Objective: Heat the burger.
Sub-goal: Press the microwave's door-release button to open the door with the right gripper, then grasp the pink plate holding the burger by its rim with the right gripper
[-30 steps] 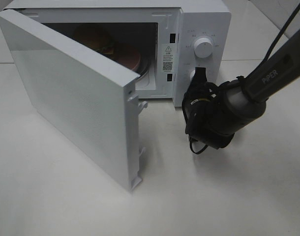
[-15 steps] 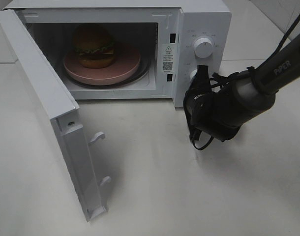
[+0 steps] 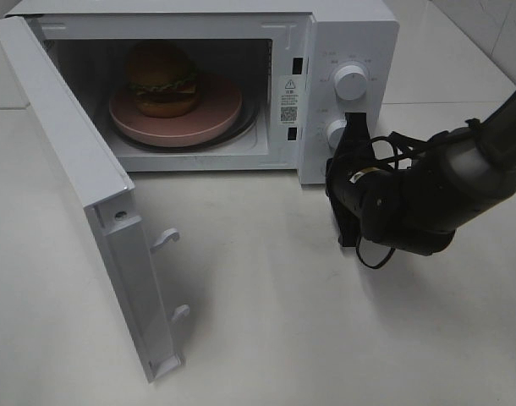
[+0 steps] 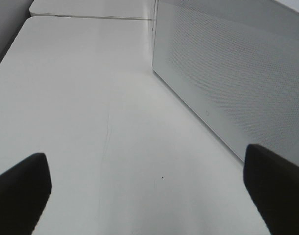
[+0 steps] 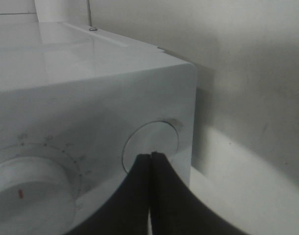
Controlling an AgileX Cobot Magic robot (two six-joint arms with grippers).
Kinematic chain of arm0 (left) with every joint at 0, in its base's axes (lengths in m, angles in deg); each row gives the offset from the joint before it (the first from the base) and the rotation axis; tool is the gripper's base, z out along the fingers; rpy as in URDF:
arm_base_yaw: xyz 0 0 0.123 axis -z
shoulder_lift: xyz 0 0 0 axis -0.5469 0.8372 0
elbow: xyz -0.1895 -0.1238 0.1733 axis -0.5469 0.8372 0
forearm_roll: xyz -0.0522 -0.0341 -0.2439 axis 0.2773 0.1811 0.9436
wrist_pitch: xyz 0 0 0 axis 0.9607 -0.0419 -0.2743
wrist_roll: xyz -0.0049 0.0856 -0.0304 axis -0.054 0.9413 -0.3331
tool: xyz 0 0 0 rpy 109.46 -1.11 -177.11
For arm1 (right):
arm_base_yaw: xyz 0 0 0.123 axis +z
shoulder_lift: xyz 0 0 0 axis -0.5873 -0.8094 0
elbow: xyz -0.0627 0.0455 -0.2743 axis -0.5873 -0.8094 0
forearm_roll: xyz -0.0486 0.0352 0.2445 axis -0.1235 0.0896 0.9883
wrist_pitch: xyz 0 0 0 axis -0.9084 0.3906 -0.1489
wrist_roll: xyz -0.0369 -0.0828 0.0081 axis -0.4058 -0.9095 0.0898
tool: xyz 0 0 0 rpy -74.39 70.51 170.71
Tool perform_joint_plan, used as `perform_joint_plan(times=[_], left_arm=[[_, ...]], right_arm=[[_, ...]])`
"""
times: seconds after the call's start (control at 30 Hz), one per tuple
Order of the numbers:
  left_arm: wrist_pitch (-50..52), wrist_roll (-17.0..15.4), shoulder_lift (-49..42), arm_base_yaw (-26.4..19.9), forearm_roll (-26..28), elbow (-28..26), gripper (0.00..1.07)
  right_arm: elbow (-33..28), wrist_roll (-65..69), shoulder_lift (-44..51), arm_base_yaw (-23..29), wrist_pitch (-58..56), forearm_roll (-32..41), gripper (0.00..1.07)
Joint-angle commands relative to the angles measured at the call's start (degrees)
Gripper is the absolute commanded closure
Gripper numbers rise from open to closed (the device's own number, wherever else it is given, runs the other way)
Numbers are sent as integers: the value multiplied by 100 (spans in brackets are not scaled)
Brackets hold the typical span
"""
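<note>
right claw (image 5: 150, 159) is sitting pinched shut, empty, at the round button (image 5: 154, 134); i am planning a flat, steady push on the door (image 4: 228, 73) with my wide-open, empty left claw (image 4: 149, 196).

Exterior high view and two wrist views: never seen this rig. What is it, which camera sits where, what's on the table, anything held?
It is a robot with two arms, each ending in a two-fingered hand. The exterior high view looks down from a fixed camera, and each wrist view rides on one arm. On the table stands a microwave with its door open. Inside, the burger sits on a pink plate. The right hand is shut and holds nothing, its tips at a round button. The left hand, unseen from above, is open and empty beside a meshed panel, probably the door.
</note>
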Motion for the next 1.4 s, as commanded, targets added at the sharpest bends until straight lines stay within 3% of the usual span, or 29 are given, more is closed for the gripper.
perform_joint_plan(times=[0.03, 0.37, 0.43, 0.53, 0.77, 1.03, 1.2, 1.4], left_arm=[[86, -17, -115, 0, 57, 23, 7], [86, -17, -115, 0, 57, 23, 7], [86, -17, -115, 0, 57, 23, 7], [86, -17, -115, 0, 57, 23, 7], [86, -17, -115, 0, 57, 23, 7], [86, -17, -115, 0, 57, 23, 7], [86, -17, -115, 0, 57, 23, 7], [86, -17, -115, 0, 57, 23, 7]], right_arm=[[-252, 34, 292, -29, -160, -212, 107], [-1008, -120, 1089, -29, -917, -1123, 107], [-1255, -498, 1524, -29, -1530, -1432, 106], [-1295, -619, 1621, -29, -1702, -1461, 106], [-1335, -2584, 2510, -52, -3077, -1455, 104], [-888, -4618, 2974, -52, -4584, -1627, 104], [-126, -6194, 2979, -52, -6366, -1650, 104], [195, -6715, 2979, -52, -7225, -1937, 104]])
